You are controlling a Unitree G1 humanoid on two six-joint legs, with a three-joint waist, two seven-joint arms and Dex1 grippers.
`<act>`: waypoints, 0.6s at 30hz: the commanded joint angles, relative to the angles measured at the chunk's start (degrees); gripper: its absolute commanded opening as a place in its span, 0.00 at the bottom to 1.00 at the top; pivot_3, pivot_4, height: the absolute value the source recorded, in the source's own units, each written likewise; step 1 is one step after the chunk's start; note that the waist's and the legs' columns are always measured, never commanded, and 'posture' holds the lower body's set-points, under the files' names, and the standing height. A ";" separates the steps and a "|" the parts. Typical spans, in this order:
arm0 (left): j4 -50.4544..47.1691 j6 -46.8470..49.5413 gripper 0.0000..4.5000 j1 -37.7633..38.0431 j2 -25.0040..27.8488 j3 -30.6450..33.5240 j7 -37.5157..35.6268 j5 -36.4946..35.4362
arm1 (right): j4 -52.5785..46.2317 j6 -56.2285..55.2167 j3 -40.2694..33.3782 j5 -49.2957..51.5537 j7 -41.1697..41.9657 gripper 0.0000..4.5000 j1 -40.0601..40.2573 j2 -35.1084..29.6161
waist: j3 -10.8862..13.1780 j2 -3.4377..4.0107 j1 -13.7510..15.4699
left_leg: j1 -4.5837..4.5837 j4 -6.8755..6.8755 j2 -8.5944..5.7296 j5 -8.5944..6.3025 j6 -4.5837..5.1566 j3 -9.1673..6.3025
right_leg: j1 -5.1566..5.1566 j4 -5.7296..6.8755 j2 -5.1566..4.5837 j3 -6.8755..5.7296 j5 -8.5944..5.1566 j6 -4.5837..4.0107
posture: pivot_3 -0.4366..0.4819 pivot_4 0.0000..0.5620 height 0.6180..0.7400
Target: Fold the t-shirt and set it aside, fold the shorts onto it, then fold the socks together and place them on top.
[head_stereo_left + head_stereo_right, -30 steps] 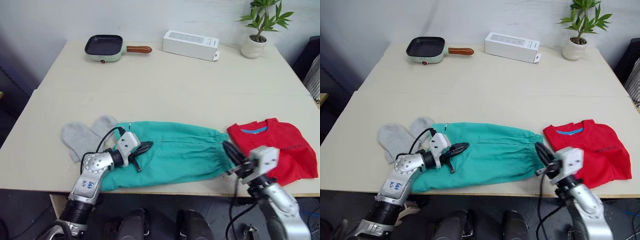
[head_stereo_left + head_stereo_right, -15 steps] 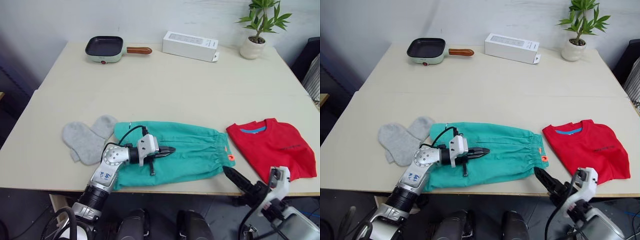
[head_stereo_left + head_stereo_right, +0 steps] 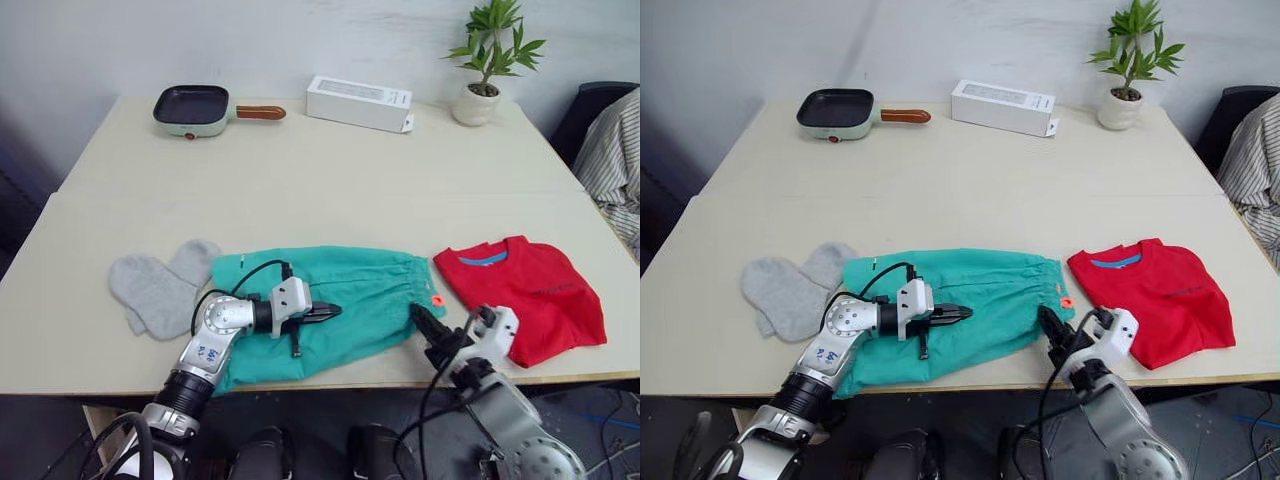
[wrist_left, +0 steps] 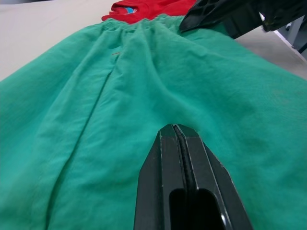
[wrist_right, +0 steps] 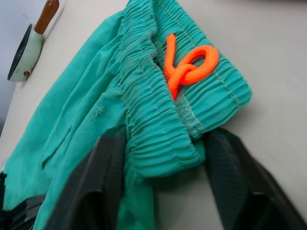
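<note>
The teal shorts (image 3: 340, 290) lie flat near the table's front edge, their gathered waistband (image 5: 158, 120) and orange cord (image 5: 189, 62) toward the right. My left gripper (image 3: 333, 312) is shut, its tips resting on the middle of the shorts (image 4: 120, 96) with no cloth between them. At the waistband's near corner my right gripper (image 3: 420, 318) is open, one finger (image 5: 103, 182) on each side of the band. To the right of the shorts the red t-shirt (image 3: 525, 295) lies folded. The grey socks (image 3: 155, 285) overlap each other left of the shorts.
At the back of the table stand a green pan (image 3: 190, 103), a white box (image 3: 358, 102) and a potted plant (image 3: 480, 95). Striped cloth (image 3: 618, 150) hangs beyond the table's right side. The front edge (image 3: 340, 382) runs just below the shorts.
The camera has shifted. My left gripper slid right across the shorts, then held. The right gripper came down to the waistband's near corner.
</note>
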 commanded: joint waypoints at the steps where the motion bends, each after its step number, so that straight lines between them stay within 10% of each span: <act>1: 2.30 -0.81 0.00 0.20 0.16 -0.35 -0.47 0.66 | 4.68 1.04 3.18 -2.62 2.04 0.22 -0.44 2.55 | -0.07 -0.07 -0.04 | 0.03 -0.06 0.01 0.01 -0.03 0.00 | 0.00 0.00 0.01 0.00 0.00 0.00 | 0.48 0.27 1.00; 4: 2.14 -1.49 0.00 -0.24 0.47 0.26 -0.34 0.55 | 4.54 -0.63 2.37 -4.70 3.91 0.01 -0.92 4.68 | -0.16 -0.22 -0.06 | 0.06 -0.07 0.06 0.02 -0.08 0.00 | 0.02 0.00 0.06 -0.01 0.02 -0.04 | 0.48 0.27 1.00; 18: -0.09 2.10 0.00 -5.98 -1.79 1.35 3.35 0.58 | -6.93 -10.02 -13.55 -11.78 10.25 0.01 1.49 -4.40 | 0.69 1.12 2.00 | -0.36 -0.10 -0.33 -0.09 0.20 0.01 | -0.30 -0.13 -0.26 0.02 0.18 0.25 | 0.48 0.27 1.00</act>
